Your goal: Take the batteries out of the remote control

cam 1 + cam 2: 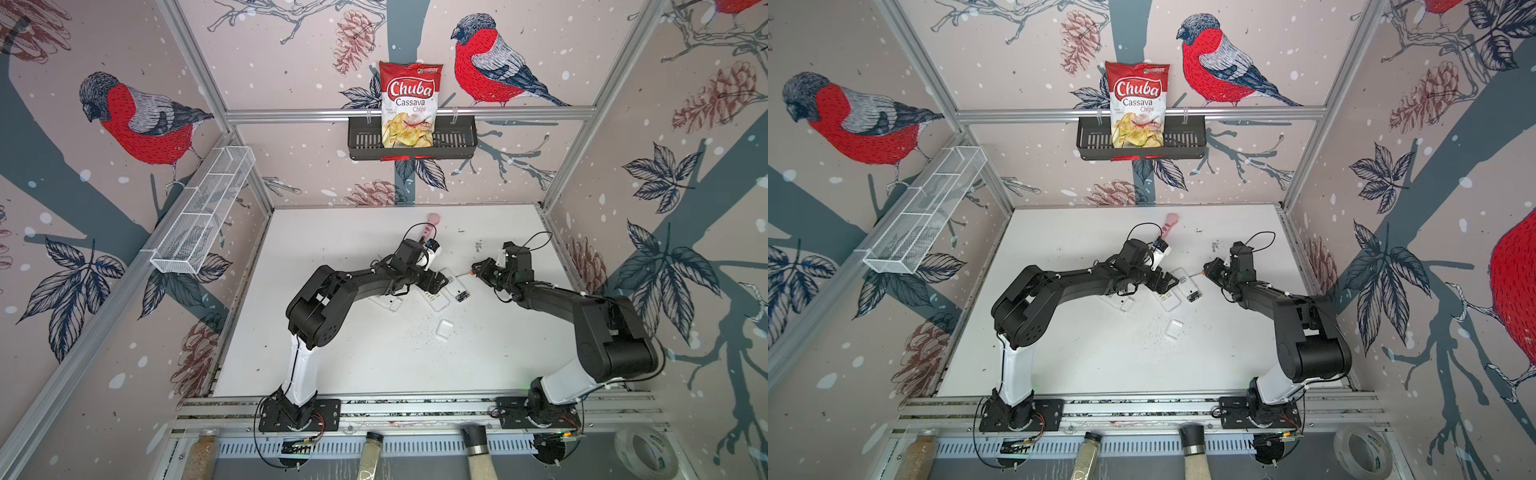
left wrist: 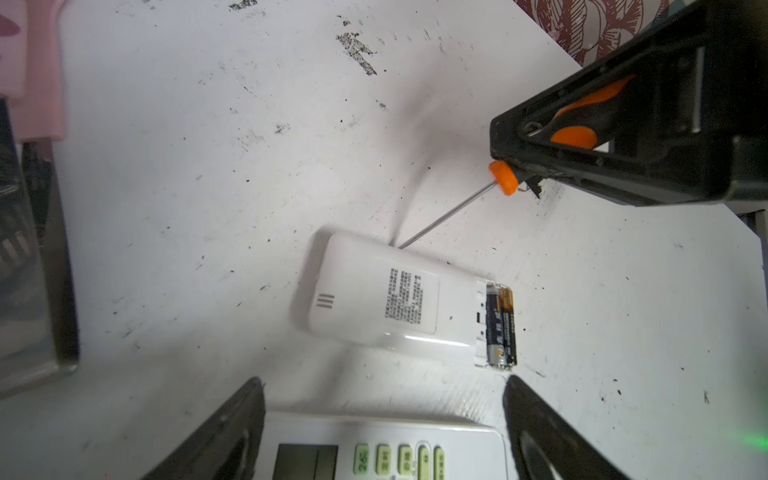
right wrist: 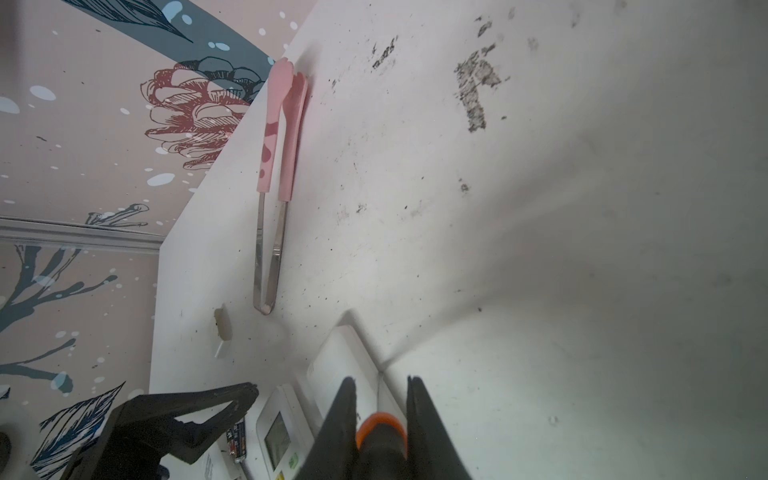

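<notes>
A white remote control [image 2: 386, 307] lies face down, its battery bay uncovered. Two dark batteries [image 2: 503, 328] sit in that bay, also visible in both top views [image 1: 462, 297] [image 1: 1194, 296]. My right gripper [image 3: 380, 380] [image 1: 477, 269] is shut on the orange-and-black screwdriver [image 3: 380, 424]. The screwdriver's thin shaft [image 2: 449, 216] reaches the remote's long edge near its middle. My left gripper [image 2: 382, 386] [image 1: 441, 282] is open. Its fingers [image 2: 540, 432] stand either side of a second, face-up remote [image 2: 386, 449] with green buttons; contact with it cannot be told.
A third white remote [image 1: 390, 304] lies partly under the left arm. A loose white battery cover [image 1: 444, 330] rests nearer the front. Pink tongs [image 3: 282, 137] [image 1: 432, 222] lie by the back wall. A chip bag sits in the black wall basket [image 1: 457, 141].
</notes>
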`<state>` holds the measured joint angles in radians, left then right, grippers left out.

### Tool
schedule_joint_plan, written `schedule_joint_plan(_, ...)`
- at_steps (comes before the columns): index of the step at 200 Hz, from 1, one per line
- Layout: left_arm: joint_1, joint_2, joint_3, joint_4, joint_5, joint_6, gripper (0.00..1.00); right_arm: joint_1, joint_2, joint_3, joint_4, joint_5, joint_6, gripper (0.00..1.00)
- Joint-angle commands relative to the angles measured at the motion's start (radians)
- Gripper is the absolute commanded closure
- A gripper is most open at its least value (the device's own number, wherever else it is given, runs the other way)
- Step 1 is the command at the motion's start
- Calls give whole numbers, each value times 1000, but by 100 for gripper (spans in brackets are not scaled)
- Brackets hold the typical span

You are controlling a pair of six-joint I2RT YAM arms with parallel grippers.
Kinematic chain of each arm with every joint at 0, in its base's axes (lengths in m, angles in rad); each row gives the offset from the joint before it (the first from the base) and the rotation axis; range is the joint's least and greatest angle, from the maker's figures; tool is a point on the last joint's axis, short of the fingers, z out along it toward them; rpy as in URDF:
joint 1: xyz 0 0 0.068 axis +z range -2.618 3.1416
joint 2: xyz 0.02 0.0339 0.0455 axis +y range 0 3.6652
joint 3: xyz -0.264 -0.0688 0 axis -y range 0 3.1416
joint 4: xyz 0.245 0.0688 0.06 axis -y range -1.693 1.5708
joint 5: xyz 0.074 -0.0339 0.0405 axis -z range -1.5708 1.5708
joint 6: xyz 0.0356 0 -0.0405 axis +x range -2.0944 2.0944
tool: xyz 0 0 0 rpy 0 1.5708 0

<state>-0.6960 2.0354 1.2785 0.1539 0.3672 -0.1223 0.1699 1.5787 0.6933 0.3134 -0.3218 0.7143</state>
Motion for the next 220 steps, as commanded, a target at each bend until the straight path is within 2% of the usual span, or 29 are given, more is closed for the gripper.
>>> schedule_joint_plan(1, -5, 15, 26, 23, 3, 4, 12, -6, -25, 7, 27, -17, -5, 100)
schedule_joint_plan(41, -20, 61, 97, -12, 1, 19, 13, -44, -184, -47, -47, 25, -45, 100)
schedule_joint_plan(81, -37, 124, 170, -45, 6, 29, 13, -85, -346, -146, -137, 11, -77, 100)
schedule_joint_plan(146, -39, 144, 162, -41, 6, 31, 15, -86, -537, -307, -189, -6, -68, 100)
schedule_joint_plan(174, -39, 158, 182, -57, 6, 36, 27, -82, -554, -334, -178, -15, -59, 100)
schedule_joint_plan(198, -43, 157, 188, -57, 0, 36, 47, -69, -568, -342, -171, -17, -50, 100)
schedule_joint_plan(220, -48, 158, 192, -63, -12, 40, 48, -64, -580, -347, -170, -11, -49, 100)
